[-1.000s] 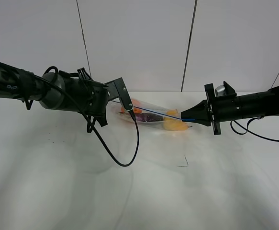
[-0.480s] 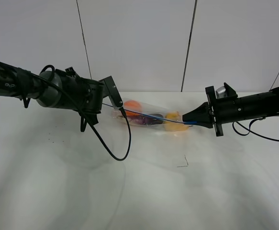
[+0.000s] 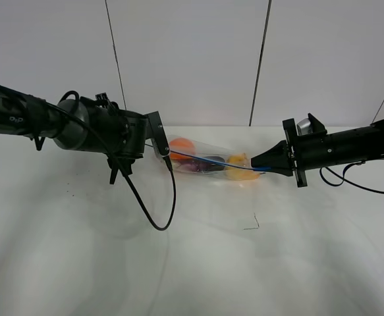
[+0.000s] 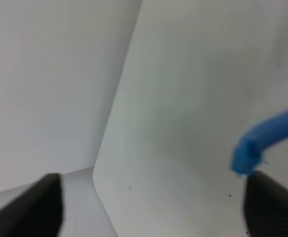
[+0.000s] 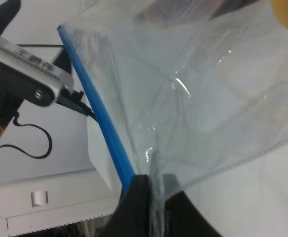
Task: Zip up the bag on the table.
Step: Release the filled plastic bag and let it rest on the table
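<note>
The clear bag [image 3: 208,155] lies stretched between my two grippers at the back middle of the white table [image 3: 192,270]. An orange [image 3: 182,145], a purple eggplant [image 3: 198,166] and a yellow fruit [image 3: 239,173] show through it. Its blue zipper strip [image 3: 211,160] runs along the top edge. My left gripper [image 3: 162,150] is at the bag's left end. In the left wrist view its fingers stand wide apart [image 4: 153,200], with the strip's end [image 4: 262,140] beside one finger. My right gripper [image 3: 259,163] is shut on the bag's right corner next to the strip [image 5: 97,113], as the right wrist view shows [image 5: 153,185].
A black cable loop [image 3: 159,220] hangs from the left arm down to the table in front of the bag. A small dark mark [image 3: 252,224] lies on the table. Another cable [image 3: 356,186] trails from the right arm. White wall panels stand behind.
My left gripper has moved left along the zipper strip to the bag's left end. The bag has shifted slightly. The right gripper has held its place.
</note>
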`<state>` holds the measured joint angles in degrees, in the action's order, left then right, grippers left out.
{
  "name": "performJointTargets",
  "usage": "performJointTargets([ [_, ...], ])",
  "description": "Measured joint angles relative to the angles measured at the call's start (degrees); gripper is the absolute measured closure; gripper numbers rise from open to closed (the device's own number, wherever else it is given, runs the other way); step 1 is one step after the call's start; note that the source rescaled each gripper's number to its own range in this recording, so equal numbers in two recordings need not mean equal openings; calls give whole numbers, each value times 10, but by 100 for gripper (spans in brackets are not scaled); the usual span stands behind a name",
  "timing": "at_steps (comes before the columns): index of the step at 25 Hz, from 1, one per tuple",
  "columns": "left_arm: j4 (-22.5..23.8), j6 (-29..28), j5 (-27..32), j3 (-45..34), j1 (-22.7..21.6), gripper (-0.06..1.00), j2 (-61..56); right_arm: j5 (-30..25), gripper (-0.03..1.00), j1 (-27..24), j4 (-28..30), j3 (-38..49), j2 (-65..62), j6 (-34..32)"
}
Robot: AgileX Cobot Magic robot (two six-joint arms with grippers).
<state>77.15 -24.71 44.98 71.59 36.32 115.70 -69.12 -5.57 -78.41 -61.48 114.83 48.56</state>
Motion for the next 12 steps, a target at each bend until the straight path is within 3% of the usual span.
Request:
performJointTargets([
  [4, -9, 5, -4, 0, 0, -4, 0, 0, 97, 0, 0, 0, 0, 0],
  [12, -24, -6, -9, 0, 0, -5, 0, 0, 97, 0, 0, 0, 0, 1],
])
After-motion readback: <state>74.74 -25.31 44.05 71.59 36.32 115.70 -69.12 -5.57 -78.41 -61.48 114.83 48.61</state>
